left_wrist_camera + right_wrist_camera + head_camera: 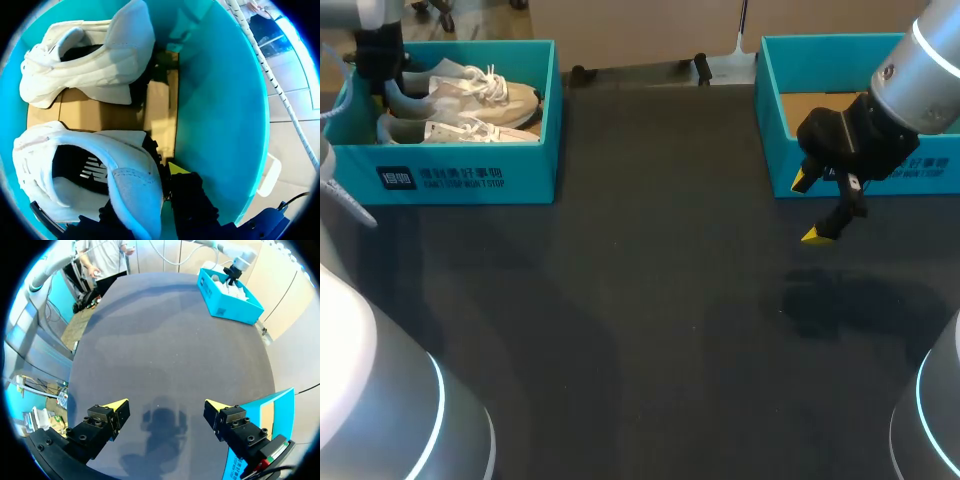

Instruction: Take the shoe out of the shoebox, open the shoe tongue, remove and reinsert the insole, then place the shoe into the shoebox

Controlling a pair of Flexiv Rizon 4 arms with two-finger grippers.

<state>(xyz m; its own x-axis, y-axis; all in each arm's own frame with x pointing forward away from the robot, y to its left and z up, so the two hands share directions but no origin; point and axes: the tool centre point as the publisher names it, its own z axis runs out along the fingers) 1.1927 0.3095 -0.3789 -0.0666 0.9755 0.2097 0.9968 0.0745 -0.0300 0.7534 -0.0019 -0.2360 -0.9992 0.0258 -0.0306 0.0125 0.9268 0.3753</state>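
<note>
Heel of the white lace-up shoe (125,185), lying 9-to-3 in the teal cardboard shoebox (470,165) at 10 o'clock, is met by the left gripper (390,92), closure not discernible; the right gripper (810,208) is held spread at 2 o'clock.

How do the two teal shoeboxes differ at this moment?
The left shoebox holds two pale shoes; the right shoebox shows only bare cardboard. The left gripper is down inside the left shoebox; the right gripper, open, hangs outside the right shoebox. Both are teal and lidless.
</note>
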